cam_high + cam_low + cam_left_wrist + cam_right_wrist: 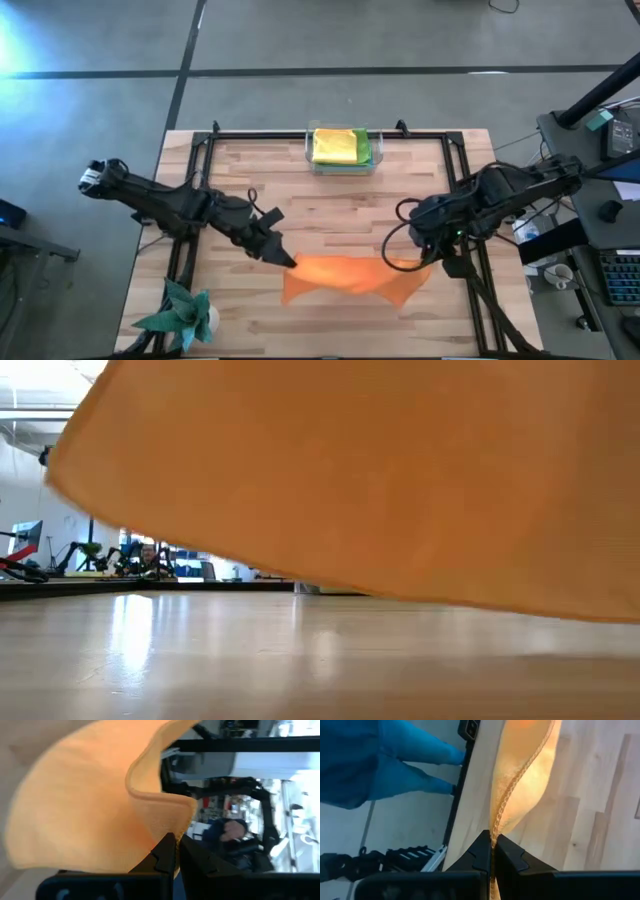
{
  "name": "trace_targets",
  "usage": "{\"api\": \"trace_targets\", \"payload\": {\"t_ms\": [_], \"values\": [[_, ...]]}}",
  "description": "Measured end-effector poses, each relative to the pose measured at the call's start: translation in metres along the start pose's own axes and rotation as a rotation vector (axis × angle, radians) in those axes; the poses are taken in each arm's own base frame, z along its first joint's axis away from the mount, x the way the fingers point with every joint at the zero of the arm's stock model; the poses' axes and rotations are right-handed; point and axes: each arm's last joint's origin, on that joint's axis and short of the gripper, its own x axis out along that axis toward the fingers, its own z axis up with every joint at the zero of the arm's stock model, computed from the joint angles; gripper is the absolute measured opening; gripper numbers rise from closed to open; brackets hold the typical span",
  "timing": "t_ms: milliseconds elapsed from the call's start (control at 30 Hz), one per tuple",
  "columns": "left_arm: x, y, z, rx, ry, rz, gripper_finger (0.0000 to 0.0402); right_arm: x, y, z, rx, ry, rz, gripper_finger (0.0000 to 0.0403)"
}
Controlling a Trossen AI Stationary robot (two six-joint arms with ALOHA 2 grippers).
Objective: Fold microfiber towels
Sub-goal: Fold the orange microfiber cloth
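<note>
An orange microfiber towel [348,278] hangs spread between my two grippers above the near middle of the table; in the low view it [380,470] fills most of the picture, clear of the tabletop. My left gripper [288,260] is shut on its left end and my right gripper [424,262] is shut on its right end. A yellow towel [334,146] lies on a green one [364,148] in a clear box at the far edge. My left gripper pinches a corner of the orange towel at its hemmed edge [172,827] between its two fingers, coming slanting from the table's left. The towel is lifted clear and sags toward the other gripper. My right gripper pinches the towel's hemmed edge [496,827] between its two fingers, slanting down from the right. The cloth runs away from the fingertips, off the table.
A clear box [342,165] stands at the far middle of the table. A teal spiky plant sits at the near left corner. A black frame [200,150] edges the wooden table. A person in blue [380,755] stands beside the table's near side.
</note>
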Motion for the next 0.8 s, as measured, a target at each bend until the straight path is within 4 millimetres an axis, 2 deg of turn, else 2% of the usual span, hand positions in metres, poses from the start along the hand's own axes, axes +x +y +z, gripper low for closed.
{"api": "trace_targets", "payload": {"t_ms": [133, 300, 567, 800], "values": [[0.012, 0.010, 0.001, 0.002, 0.002, 0.051, 0.0006, 0.003, -0.002, 0.002, -0.026, 0.001, -0.039, 0.0009], [0.030, 0.027, 0.007, 0.079, -0.038, 0.170, 0.0006, 0.022, -0.021, -0.001, -0.013, 0.072, -0.252, 0.0009], [0.037, 0.059, 0.023, 0.262, -0.289, 0.513, 0.0006, 0.062, -0.060, -0.025, 0.173, 0.190, -0.383, 0.0009], [0.041, 0.072, 0.042, 0.393, -0.474, 0.682, 0.0006, 0.084, -0.092, -0.035, 0.288, 0.093, -0.595, 0.0009]]}}
